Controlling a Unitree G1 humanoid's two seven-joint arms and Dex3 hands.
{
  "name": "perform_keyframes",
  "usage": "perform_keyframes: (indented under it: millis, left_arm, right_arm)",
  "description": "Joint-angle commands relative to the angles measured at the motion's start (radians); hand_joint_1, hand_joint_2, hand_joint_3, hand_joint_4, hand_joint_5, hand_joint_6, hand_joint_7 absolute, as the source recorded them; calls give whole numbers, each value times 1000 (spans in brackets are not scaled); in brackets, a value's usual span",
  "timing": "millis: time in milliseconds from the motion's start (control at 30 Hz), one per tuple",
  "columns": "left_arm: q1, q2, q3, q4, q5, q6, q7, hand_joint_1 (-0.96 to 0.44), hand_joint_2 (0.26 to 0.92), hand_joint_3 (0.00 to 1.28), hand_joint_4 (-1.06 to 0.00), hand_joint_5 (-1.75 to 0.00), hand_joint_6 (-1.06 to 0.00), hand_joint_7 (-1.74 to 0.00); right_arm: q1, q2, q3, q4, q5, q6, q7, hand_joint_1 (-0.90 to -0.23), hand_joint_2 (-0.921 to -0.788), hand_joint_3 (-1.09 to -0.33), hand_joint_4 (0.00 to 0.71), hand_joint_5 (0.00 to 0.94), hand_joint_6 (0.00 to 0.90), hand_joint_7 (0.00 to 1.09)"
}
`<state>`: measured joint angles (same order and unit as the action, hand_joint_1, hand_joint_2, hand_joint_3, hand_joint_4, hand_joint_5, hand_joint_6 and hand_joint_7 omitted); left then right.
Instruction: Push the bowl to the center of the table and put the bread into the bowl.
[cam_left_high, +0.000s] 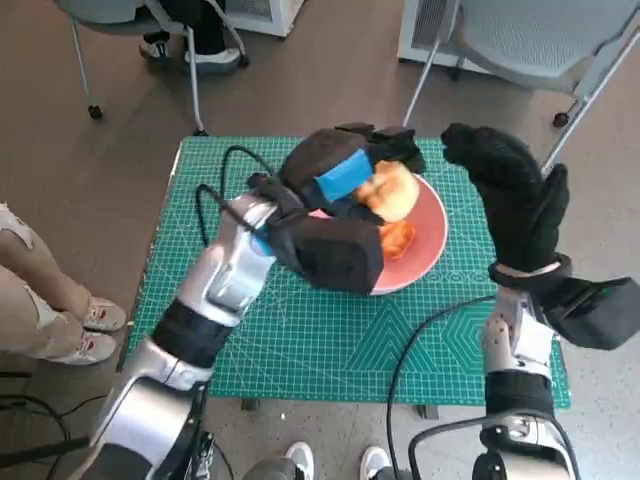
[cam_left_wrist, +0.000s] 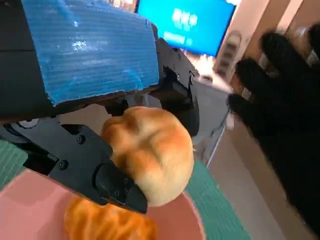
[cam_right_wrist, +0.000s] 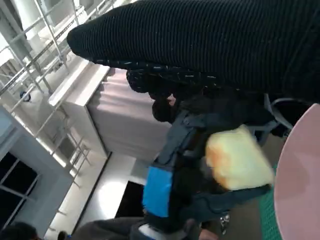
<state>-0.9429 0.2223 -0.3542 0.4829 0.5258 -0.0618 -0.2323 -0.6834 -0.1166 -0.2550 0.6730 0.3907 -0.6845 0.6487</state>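
Bowl (cam_left_high: 432, 240) half hidden under left hand (cam_left_high: 335, 180); orange thing (cam_left_wrist: 107, 222) inside cut off, unidentifiable; right hand (cam_left_wrist: 285, 115) blurred.

Left hand (cam_right_wrist: 172, 200) holds bread (cam_right_wrist: 235, 159) over bowl (cam_right_wrist: 297, 185)

The head view looks steeply down on the bench (cam_left_high: 300, 340) from above, both arms rising from below. The left wrist view sits close behind the left hand (cam_left_wrist: 90, 75), looking along its fingers at the bread (cam_left_wrist: 150, 152). The right wrist view looks out from under the glove of the right hand (cam_right_wrist: 210, 40), tilted, and shares that bread (cam_right_wrist: 237, 157) and left hand (cam_right_wrist: 165, 190).
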Motion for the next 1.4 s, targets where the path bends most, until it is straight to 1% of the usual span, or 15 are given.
perform_keyframes:
  millis: [33,133,200,267,333,400,433,533,600,667,800,933,1033,1233,1400]
  left_arm:
    - [-29,5,6,34,-20,-10,-27,-112,841,27,-374,-60,-400,-154]
    - [-26,16,24,40,-45,-21,-43,-170,842,17,-292,-19,-373,-102]
    - [-22,25,37,46,-62,-36,-42,-241,845,15,-212,-8,-342,-71]
    - [-18,33,48,56,-68,-59,-22,-301,848,14,-167,-5,-322,-55]
    - [-10,44,62,67,-67,-94,18,-364,854,15,-131,-3,-305,-41]
    - [-1,55,79,79,-72,-131,55,-472,876,21,-84,-2,-276,-23]
    - [6,60,92,83,-81,-148,69,-493,881,22,-75,-1,-271,-19]
    - [24,72,137,102,-131,-214,90,-617,908,84,-33,0,-236,-6]
    - [38,74,177,122,-192,-271,82,-699,916,176,-13,1,-211,-3]
    - [50,69,226,153,-283,-342,44,-743,918,240,-6,1,-189,-2]
    - [53,45,314,227,-485,-448,-92,-785,920,317,-1,1,-151,-1]
    - [64,13,400,260,-669,-475,-225,-802,921,353,1,1,-122,0]
    - [77,-1,460,268,-786,-468,-317,-804,921,363,1,1,-116,-1]
    - [111,-12,531,230,-916,-454,-425,-797,921,367,1,1,-137,-12]
    - [139,-21,555,195,-950,-477,-457,-794,921,377,1,1,-138,-12]
  right_arm:
    - [32,-1,-1,-1,-2,-2,-12,-653,-921,-680,272,2,98,520]
    - [32,2,-1,-1,1,0,-14,-654,-921,-679,271,2,101,519]
    - [32,4,-1,-1,2,-1,-16,-655,-921,-678,270,2,104,518]
    - [32,5,-1,-2,2,-1,-18,-656,-921,-677,269,1,106,517]
    - [32,7,0,-1,1,-2,-21,-656,-921,-677,268,0,107,517]
    - [32,8,1,-2,-1,-2,-24,-656,-921,-677,267,0,108,516]
    - [32,9,1,-4,-1,-2,-25,-656,-921,-677,267,0,109,516]
    - [30,9,2,-8,1,0,-25,-656,-921,-676,266,0,110,515]
    - [27,7,2,-10,2,2,-26,-655,-921,-677,266,0,110,514]
    - [23,5,1,-16,3,7,-29,-653,-921,-678,265,0,110,513]
    - [17,3,3,-30,0,13,-38,-647,-921,-680,265,0,109,512]
    - [12,2,8,-47,-5,17,-46,-642,-921,-683,263,0,109,513]
    - [7,3,15,-67,-11,17,-52,-638,-921,-684,259,0,107,513]
    - [-2,3,31,-106,-12,27,-62,-632,-921,-685,254,0,99,510]
    - [-13,4,42,-132,-9,41,-65,-637,-921,-683,255,1,100,510]
